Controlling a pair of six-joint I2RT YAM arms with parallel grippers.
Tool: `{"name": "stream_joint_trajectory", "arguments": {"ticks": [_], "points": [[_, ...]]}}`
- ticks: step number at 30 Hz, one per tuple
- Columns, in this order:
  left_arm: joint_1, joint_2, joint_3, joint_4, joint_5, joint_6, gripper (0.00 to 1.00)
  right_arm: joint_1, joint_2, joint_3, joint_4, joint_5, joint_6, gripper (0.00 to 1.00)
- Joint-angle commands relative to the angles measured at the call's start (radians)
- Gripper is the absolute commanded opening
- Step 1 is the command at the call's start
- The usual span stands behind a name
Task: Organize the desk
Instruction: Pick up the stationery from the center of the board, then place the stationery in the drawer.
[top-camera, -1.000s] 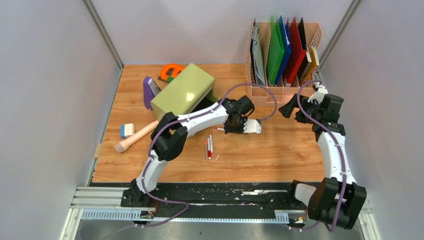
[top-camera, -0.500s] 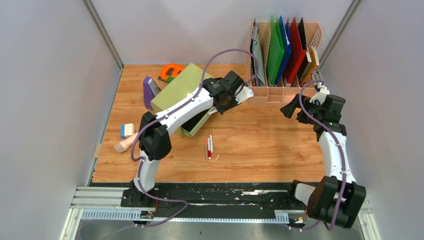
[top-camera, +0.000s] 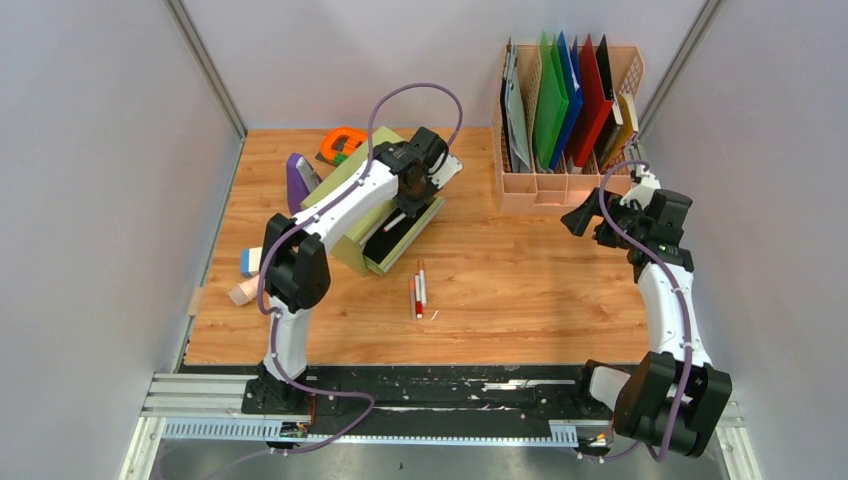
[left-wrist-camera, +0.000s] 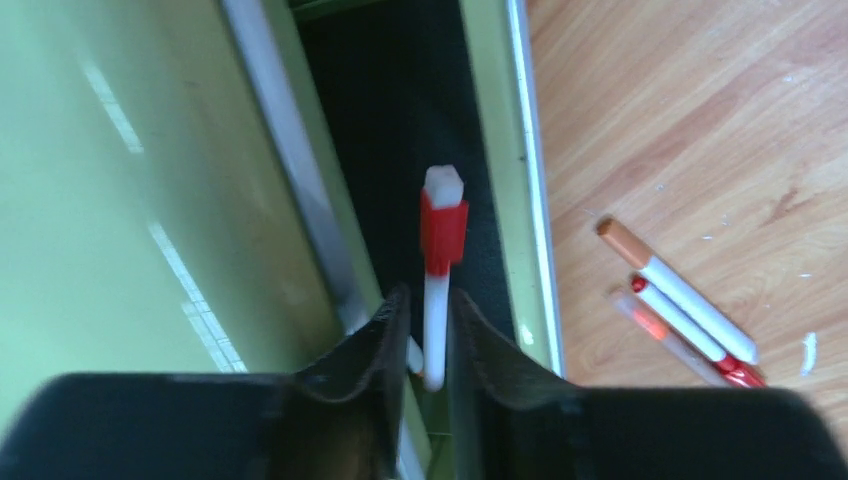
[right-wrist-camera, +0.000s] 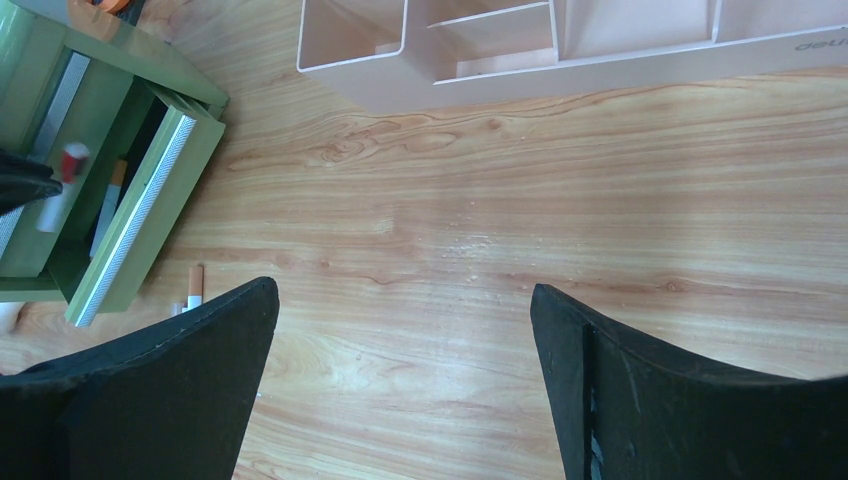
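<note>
The desk (top-camera: 520, 300) lay beneath both grippers. The right gripper (right-wrist-camera: 402, 290) stood spread wide, holding nothing. The left gripper (left-wrist-camera: 428, 300) hung over the green chest's (left-wrist-camera: 100, 200) open drawer (left-wrist-camera: 400, 120), a red-and-white marker (left-wrist-camera: 443, 225) between its narrowly parted jaws; whether they pinched it was unclear. Lettering on the rack (right-wrist-camera: 600, 65) ahead of the right gripper was cut off and unreadable.

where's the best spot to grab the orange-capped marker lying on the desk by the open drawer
Probably at its cap end, straight down from above, jaws across its width. The orange-capped marker lies flat on the desk, and that end juts out past the two red pens lying close alongside, so there is room on both sides.
</note>
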Motion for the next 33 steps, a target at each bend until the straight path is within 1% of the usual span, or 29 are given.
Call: {"name": "stream_joint_trajectory", "arguments": {"ticks": [1,5,8,12,13,14,17,18,20,23,26,28,31,33], "points": [[0.006,-0.047,-0.025,0.020,-0.012,-0.024,0.33,-0.010,-0.008,0.006,0.018,-0.025,-0.002,1.00],[0.007,-0.050,-0.038,0.035,-0.015,-0.031,0.48,-0.016,-0.010,0.006,0.019,-0.031,-0.001,1.00],[0.008,-0.060,-0.041,0.038,0.000,-0.036,0.52,-0.019,-0.009,0.004,0.019,-0.035,0.000,1.00],[0.006,-0.118,-0.065,0.049,0.127,-0.003,0.56,-0.021,-0.007,0.004,0.019,-0.039,0.000,1.00],[0.003,-0.146,-0.086,0.055,0.198,0.011,0.57,-0.021,-0.007,0.004,0.018,-0.040,0.001,1.00],[-0.001,-0.178,-0.114,0.057,0.256,0.044,0.60,-0.022,-0.007,0.004,0.018,-0.040,0.000,1.00],[-0.045,-0.245,-0.188,0.069,0.329,0.136,0.69,-0.024,-0.005,0.004,0.019,-0.041,0.000,1.00],[-0.073,-0.277,-0.231,0.071,0.336,0.189,0.72,-0.024,-0.004,0.004,0.018,-0.042,0.000,1.00],[-0.128,-0.319,-0.297,0.079,0.329,0.271,0.75,-0.023,-0.002,0.005,0.018,-0.042,0.000,1.00],[-0.205,-0.361,-0.388,0.084,0.310,0.406,0.77,-0.024,-0.001,0.004,0.019,-0.042,0.000,1.00],[-0.280,-0.382,-0.477,0.086,0.277,0.492,0.79,-0.026,-0.001,0.004,0.018,-0.043,0.000,1.00],[-0.305,-0.374,-0.511,0.088,0.258,0.539,0.80,-0.027,-0.001,0.003,0.018,-0.043,0.001,1.00],[-0.314,-0.356,-0.545,0.088,0.253,0.599,0.80,-0.028,-0.002,0.001,0.019,-0.047,0.000,1.00],[-0.313,-0.344,-0.596,0.103,0.244,0.643,0.79,-0.031,-0.003,0.001,0.018,-0.052,0.000,1.00]]}}
